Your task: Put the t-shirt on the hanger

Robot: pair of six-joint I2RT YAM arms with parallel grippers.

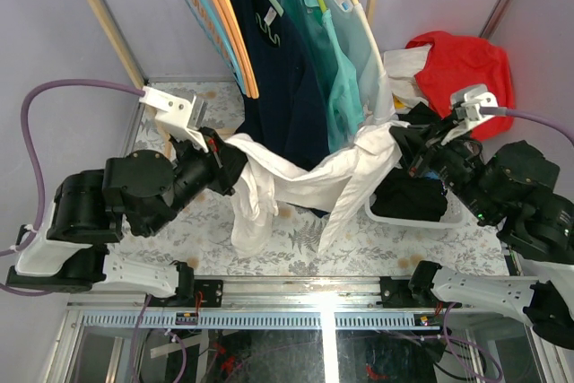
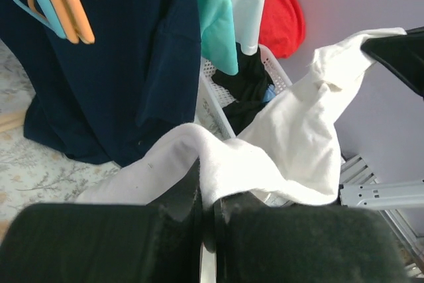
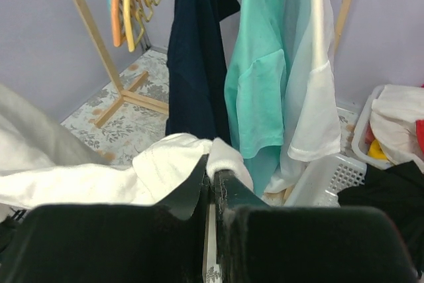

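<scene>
The white t-shirt (image 1: 296, 172) hangs stretched between my two grippers above the table, sagging in the middle with folds drooping down. My left gripper (image 1: 229, 145) is shut on one end of it; in the left wrist view the cloth (image 2: 285, 130) bunches over the closed gripper (image 2: 207, 187). My right gripper (image 1: 397, 139) is shut on the other end, with a fold of the shirt (image 3: 165, 164) pinched at its tip (image 3: 213, 170). On the rail at the back, a blue hanger (image 3: 128, 24) hangs empty beside an orange one.
A wooden rack (image 1: 99, 6) at the back carries empty orange and blue hangers (image 1: 229, 29), a navy shirt (image 1: 278, 69), a teal shirt (image 1: 327, 60) and a pale mint-white shirt (image 1: 363, 42). A white basket (image 1: 457, 213) of dark clothes and a red cloth (image 1: 457, 65) lie at the right.
</scene>
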